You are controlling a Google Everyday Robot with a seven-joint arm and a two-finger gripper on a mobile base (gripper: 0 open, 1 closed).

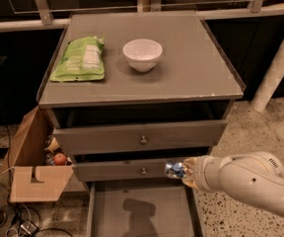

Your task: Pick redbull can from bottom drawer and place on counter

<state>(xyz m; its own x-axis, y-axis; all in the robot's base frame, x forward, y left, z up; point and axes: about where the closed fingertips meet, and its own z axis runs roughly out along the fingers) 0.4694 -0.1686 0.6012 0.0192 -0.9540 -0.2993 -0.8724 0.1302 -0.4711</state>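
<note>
Can held over open bottom drawer, arm reaching in from the right.
Gripper point(184, 172) is clasping the can point(174, 170), which is sticking out leftward, level with the middle drawer point(117, 171) face and just right of its knob point(143, 171). White arm point(250, 184) is stretching in from lower right. Bottom drawer point(137, 216) is standing pulled out below, a shadow lying on its grey floor. Top drawer point(142, 139) is sitting slightly open. On the counter point(191, 58), a white bowl point(142, 54) and green bag point(80, 59) are resting apart, bag to the left. Cardboard box point(31, 181) is sitting on the floor left of the cabinet, holding small items.
</note>
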